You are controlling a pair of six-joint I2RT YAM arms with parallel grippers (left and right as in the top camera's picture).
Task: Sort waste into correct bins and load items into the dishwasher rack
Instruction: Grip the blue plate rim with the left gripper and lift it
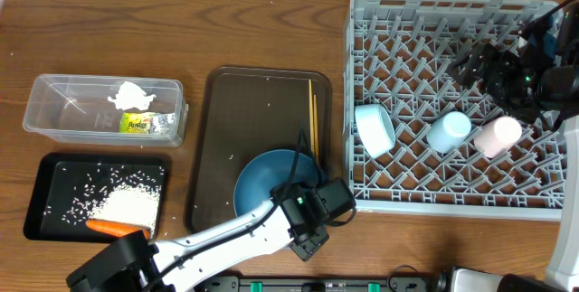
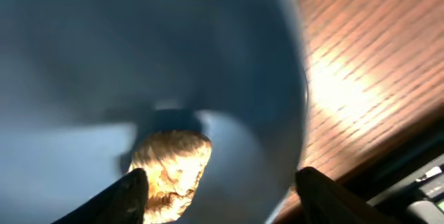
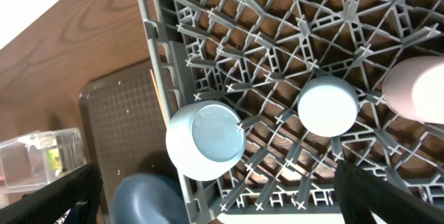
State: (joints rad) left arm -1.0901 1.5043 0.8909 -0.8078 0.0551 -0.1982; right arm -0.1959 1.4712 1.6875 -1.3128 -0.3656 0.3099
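Observation:
The large blue plate [image 1: 267, 182] lies on the dark brown serving tray [image 1: 226, 147], with the chopsticks [image 1: 313, 116] beside it. In the left wrist view the plate [image 2: 139, 57] holds a small brown food lump [image 2: 172, 172]. My left gripper [image 1: 312, 224] [image 2: 222, 200] is open astride the plate's rim, one finger next to the lump. The grey rack [image 1: 407, 21] holds the white-blue bowl [image 1: 374, 129] [image 3: 205, 141], the light blue cup [image 1: 450, 132] [image 3: 327, 106] and the pink cup [image 1: 498, 136] [image 3: 420, 89]. My right gripper [image 1: 488, 70] [image 3: 222, 203] is open and empty above the rack.
The clear tub [image 1: 54, 116] holds the white-silver wrapper [image 1: 131, 94] and the green-yellow packet [image 1: 145, 122]. The black tray [image 1: 41, 211] holds rice [image 1: 122, 203] and the carrot [image 1: 113, 229]. Rice grains are scattered on the serving tray. The table's front edge is close behind my left gripper.

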